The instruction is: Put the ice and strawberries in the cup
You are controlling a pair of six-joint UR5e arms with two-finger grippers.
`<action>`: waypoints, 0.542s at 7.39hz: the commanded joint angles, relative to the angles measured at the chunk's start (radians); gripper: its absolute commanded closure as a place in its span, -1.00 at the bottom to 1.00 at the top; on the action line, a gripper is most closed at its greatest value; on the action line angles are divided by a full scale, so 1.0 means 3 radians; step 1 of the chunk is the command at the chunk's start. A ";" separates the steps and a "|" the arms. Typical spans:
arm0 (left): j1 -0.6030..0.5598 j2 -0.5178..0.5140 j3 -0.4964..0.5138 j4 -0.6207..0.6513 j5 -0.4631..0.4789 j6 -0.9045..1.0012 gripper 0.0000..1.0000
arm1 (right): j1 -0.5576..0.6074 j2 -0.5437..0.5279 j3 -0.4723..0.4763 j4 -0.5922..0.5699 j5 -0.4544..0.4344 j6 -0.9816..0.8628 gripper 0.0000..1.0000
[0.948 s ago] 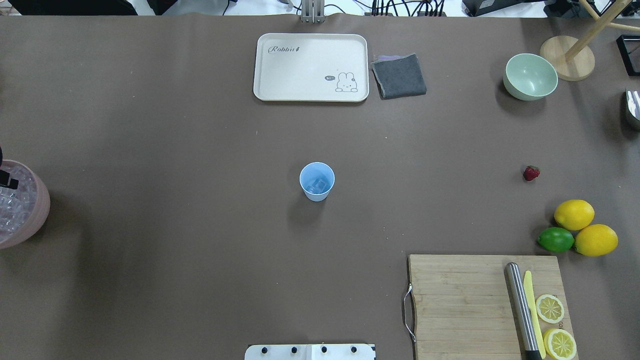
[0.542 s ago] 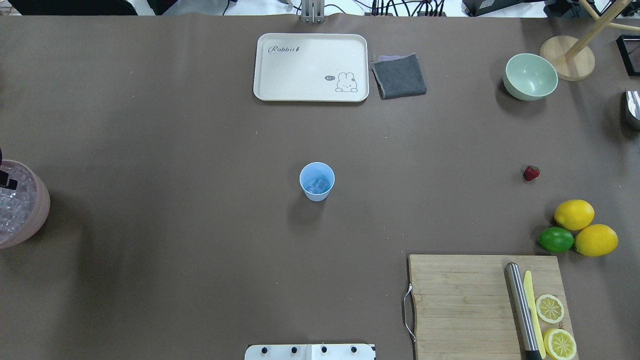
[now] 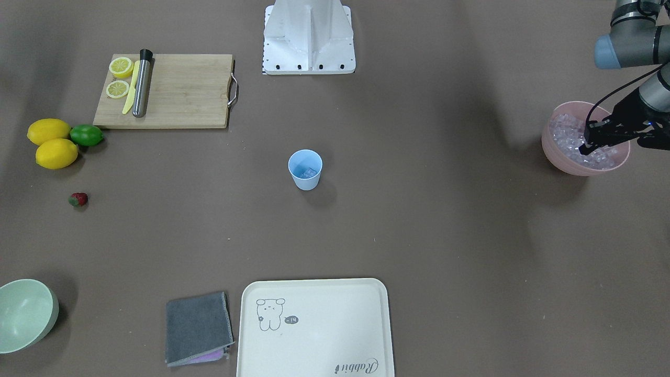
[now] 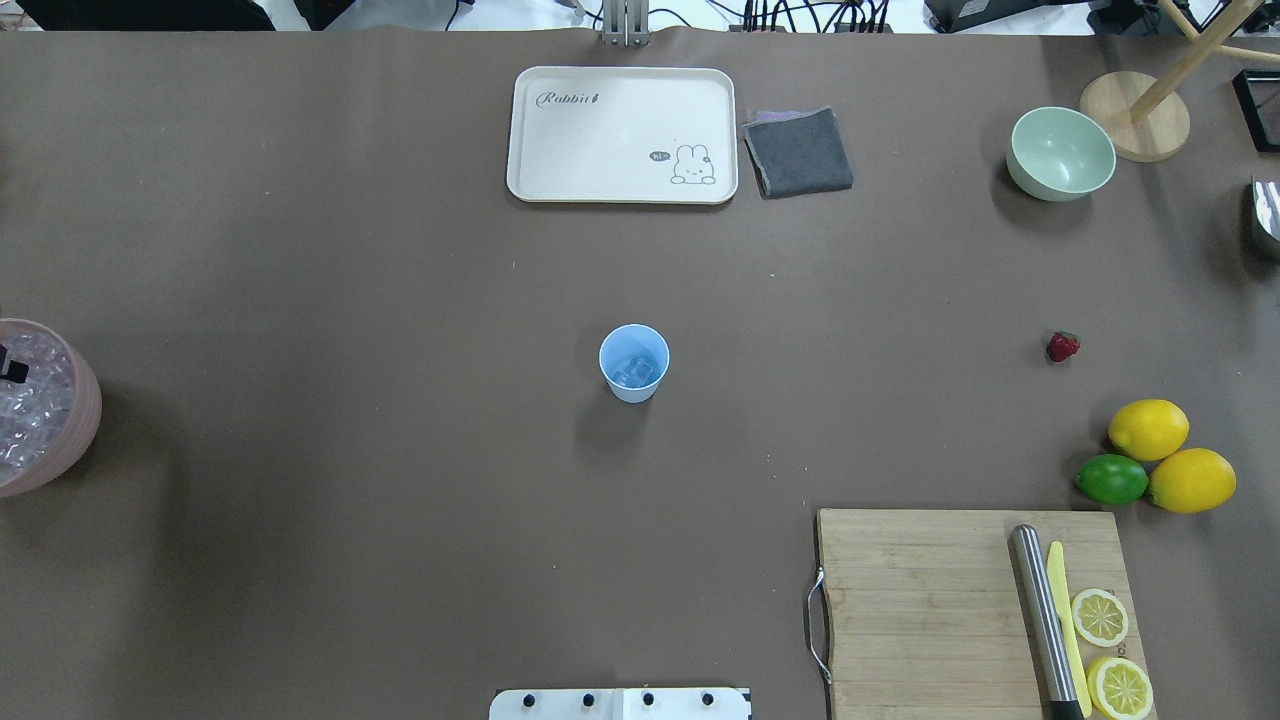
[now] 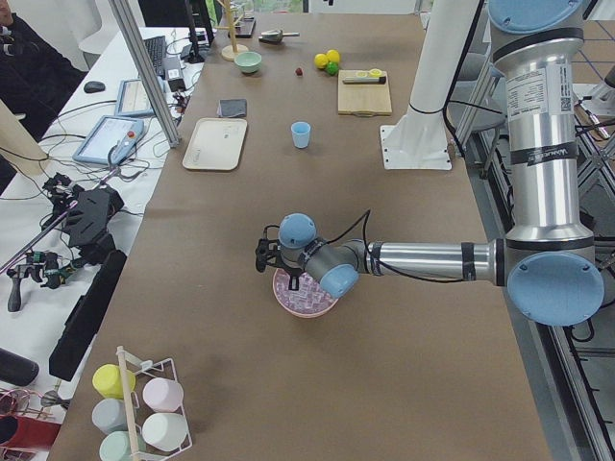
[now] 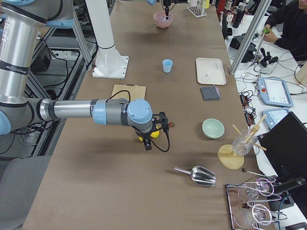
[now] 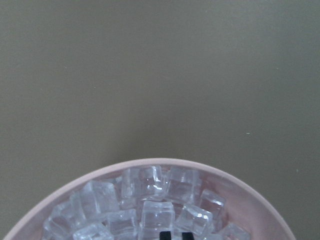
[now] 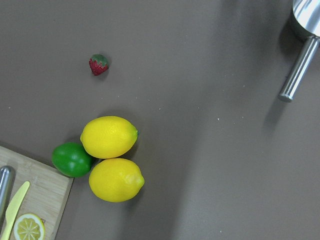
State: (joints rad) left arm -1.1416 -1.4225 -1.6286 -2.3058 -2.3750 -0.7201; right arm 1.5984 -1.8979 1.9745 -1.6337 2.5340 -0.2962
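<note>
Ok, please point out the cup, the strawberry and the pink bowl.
cup (image 3: 305, 181): front-facing view, outer wall.
strawberry (image 4: 1062, 347): overhead view, red body.
pink bowl (image 3: 556, 156): front-facing view, outer wall.

The cream tray (image 4: 600, 140) reads "Rabbit", with "hi~" beside its drawn bunny (image 4: 692, 166).

In the overhead view the left edge cuts off much of the pink bowl (image 4: 75, 440) and all but a black tip of the left hand (image 4: 12, 368). In its wrist view the fingertips (image 7: 165, 235) barely enter at the bottom, so we cannot tell whether they grip ice (image 7: 157, 215). The right hand (image 6: 162, 125) shows too small to judge. We cannot count the cubes inside the cup (image 4: 632, 393).
</note>
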 commanded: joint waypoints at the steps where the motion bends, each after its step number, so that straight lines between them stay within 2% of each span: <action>1: -0.0055 -0.0008 -0.0048 0.0016 -0.0172 0.0013 1.00 | 0.0000 0.0001 -0.0006 -0.0005 0.0000 0.0000 -1.00; 3: -0.0101 -0.0008 -0.0058 0.0011 -0.0142 0.0013 1.00 | 0.0000 -0.0004 -0.0006 -0.0005 0.0005 0.0000 -1.00; 4: -0.0101 -0.0008 -0.0129 0.0011 -0.0122 0.0018 0.20 | 0.0000 -0.0004 -0.0001 0.0000 0.0005 0.0000 -1.00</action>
State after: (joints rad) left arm -1.1682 -1.4250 -1.6495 -2.3020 -2.4181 -0.7164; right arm 1.5984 -1.8984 1.9729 -1.6349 2.5351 -0.2961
